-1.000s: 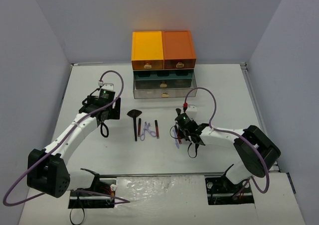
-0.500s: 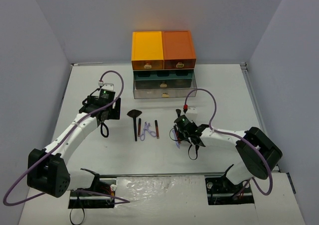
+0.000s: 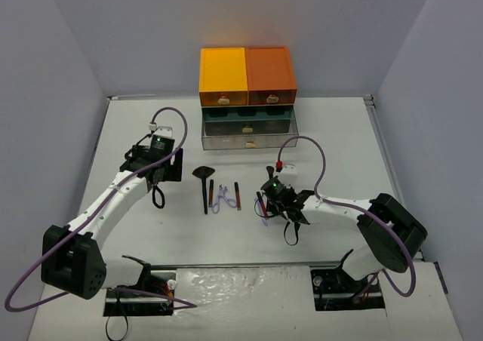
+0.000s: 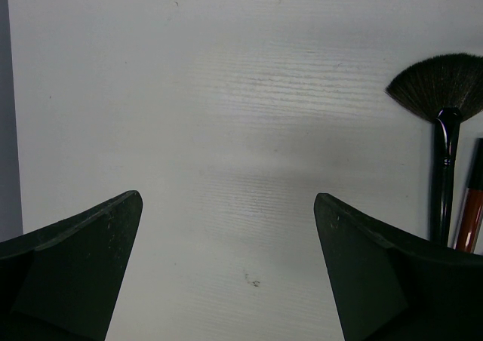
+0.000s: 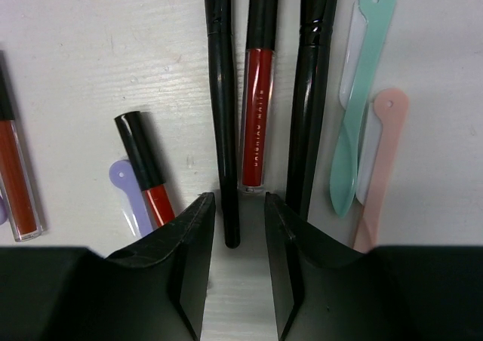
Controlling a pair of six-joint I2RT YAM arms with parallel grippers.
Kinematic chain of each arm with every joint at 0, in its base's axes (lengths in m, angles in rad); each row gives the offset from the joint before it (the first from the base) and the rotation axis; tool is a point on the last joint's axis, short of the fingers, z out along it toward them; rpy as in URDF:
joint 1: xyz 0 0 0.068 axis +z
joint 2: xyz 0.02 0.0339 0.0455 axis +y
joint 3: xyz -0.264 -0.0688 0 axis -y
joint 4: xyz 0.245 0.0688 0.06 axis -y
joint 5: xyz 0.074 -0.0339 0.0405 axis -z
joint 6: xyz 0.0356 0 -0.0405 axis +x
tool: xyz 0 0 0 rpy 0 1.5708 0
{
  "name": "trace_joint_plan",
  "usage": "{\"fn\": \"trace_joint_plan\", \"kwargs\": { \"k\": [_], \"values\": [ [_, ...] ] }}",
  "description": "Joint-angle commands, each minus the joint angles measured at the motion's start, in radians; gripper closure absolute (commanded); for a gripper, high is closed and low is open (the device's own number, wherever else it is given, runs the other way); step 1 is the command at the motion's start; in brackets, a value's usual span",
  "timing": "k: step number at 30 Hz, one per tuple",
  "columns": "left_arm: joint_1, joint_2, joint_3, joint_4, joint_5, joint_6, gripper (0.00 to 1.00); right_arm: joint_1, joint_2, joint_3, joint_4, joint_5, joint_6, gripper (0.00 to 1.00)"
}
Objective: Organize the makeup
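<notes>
Holding the right tool (image 5: pixel 239 205) low over the white surface (image 3: pixel 324 130), right of centre, with its jaws parted by a narrow gap and clamping nothing. Straddling the near end of a thin black brush handle (image 5: pixel 221 92), with a sliver of bare surface showing between that handle and the right-hand jaw. Showing, side by side past the fingertips, a red gloss tube (image 5: pixel 256 115) with a black cap and a thicker black brush handle (image 5: pixel 311 92), all lying roughly parallel. Showing further right a mint stick (image 5: pixel 358 107) overlapping a white one, and a pink stick (image 5: pixel 381 152) just beside them. Showing to the left a short red tube (image 5: pixel 143 167) lying over a lilac stick (image 5: pixel 128 198), and an orange-red tube (image 5: pixel 15 175) at the view's edge. Holding the left tool (image 4: pixel 226 205) spread wide and grasping nothing, over bare surface, with a fan brush (image 4: pixel 441 92) and a red gloss tube lying just to its right. Showing a purple curler (image 3: pixel 222 199) flat between two gloss tubes mid-surface, well in front of the orange-topped drawer box (image 3: pixel 247 77) standing at the far edge.
</notes>
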Motion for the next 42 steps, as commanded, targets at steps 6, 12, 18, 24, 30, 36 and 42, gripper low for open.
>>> {"fn": "trace_joint_plan", "kwargs": {
  "k": [6,12,18,24,30,36,42],
  "values": [
    [0.007,0.004,0.058,0.032,-0.012,-0.018,0.03,0.038,0.005,-0.005,-0.128,-0.007,0.033,0.76],
    [0.007,0.007,0.059,0.031,-0.01,-0.019,0.03,0.056,0.009,0.004,-0.139,0.0,0.037,0.87],
    [0.007,0.006,0.059,0.031,-0.013,-0.018,0.03,0.078,-0.006,0.024,-0.153,0.023,0.02,0.98],
    [0.007,0.006,0.059,0.031,-0.015,-0.018,0.03,0.106,-0.077,0.077,-0.188,0.064,-0.019,1.0],
    [0.007,0.006,0.059,0.032,-0.016,-0.019,0.03,0.114,-0.237,0.171,-0.255,0.072,-0.123,1.0],
    [0.007,0.003,0.061,0.031,-0.021,-0.016,0.03,0.112,-0.327,0.302,-0.328,-0.051,-0.334,1.0],
    [0.007,-0.008,0.061,0.032,-0.024,-0.016,0.03,0.109,-0.35,0.435,-0.436,-0.203,-0.625,1.0]
  ]
}}
